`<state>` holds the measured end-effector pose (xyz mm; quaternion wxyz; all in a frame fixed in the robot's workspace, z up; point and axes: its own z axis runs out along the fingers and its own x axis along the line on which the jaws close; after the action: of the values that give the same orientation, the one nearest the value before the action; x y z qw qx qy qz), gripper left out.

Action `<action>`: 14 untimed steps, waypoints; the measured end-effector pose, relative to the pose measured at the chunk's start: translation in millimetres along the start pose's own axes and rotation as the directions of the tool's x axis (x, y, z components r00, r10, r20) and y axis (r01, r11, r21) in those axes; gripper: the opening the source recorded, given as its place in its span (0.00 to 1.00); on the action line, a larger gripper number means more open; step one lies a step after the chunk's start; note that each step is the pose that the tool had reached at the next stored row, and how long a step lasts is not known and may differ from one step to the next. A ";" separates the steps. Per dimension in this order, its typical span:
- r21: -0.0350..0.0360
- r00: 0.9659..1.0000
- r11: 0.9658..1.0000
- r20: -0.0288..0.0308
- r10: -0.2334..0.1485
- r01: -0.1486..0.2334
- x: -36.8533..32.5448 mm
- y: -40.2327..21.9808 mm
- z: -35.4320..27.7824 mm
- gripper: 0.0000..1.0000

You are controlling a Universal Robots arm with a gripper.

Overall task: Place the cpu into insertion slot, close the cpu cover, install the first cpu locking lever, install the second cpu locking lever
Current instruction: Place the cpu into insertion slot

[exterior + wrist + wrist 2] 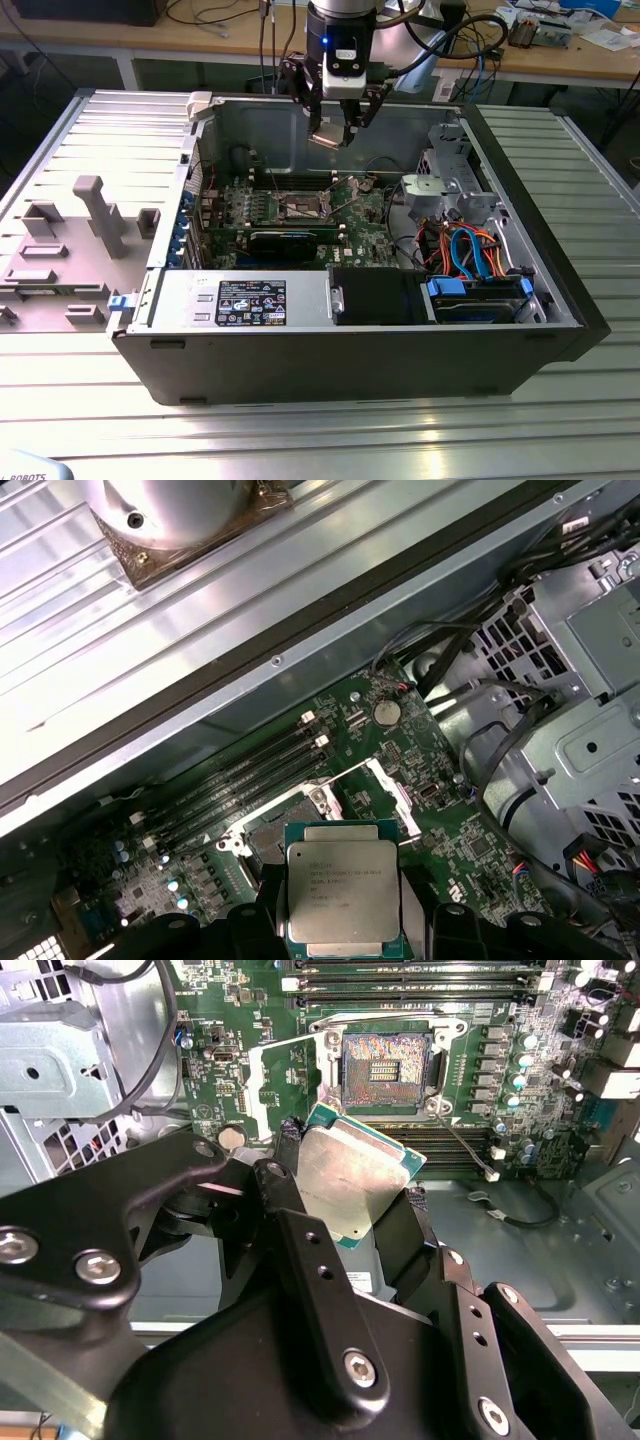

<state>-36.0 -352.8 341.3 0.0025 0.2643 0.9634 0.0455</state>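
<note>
My gripper [334, 128] hangs above the open computer case, shut on the cpu [328, 138]. In the second wrist view the cpu [352, 1172] shows its silver-grey top and green edge, tilted, clamped between two black fingers [408, 1222]. It sits above and short of the insertion slot [386, 1054], whose dark pin field lies uncovered. The cpu cover [283, 1084] stands swung open beside the slot. In the first wrist view the cpu [342, 884] partly hides the insertion slot [262, 832], and the cpu cover [388, 792] rises next to it.
Long memory slots [420, 980] run beside the socket. A metal drive cage [448, 190] and orange and blue cables [470, 250] fill the case toward the exterior view's right. The power supply [240, 298] lines the near wall. A grey fixture [70, 240] lies on the table.
</note>
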 end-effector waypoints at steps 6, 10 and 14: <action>0.000 1.000 1.000 0.000 0.003 -0.003 0.0 0.0 0.1 0.54; 0.000 1.000 1.000 0.000 0.005 -0.005 0.0 0.0 0.1 0.54; 0.000 1.000 1.000 0.001 0.007 -0.007 0.0 0.0 0.1 0.54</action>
<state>-36.1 -352.8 341.2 0.0026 0.2678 0.9624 0.0455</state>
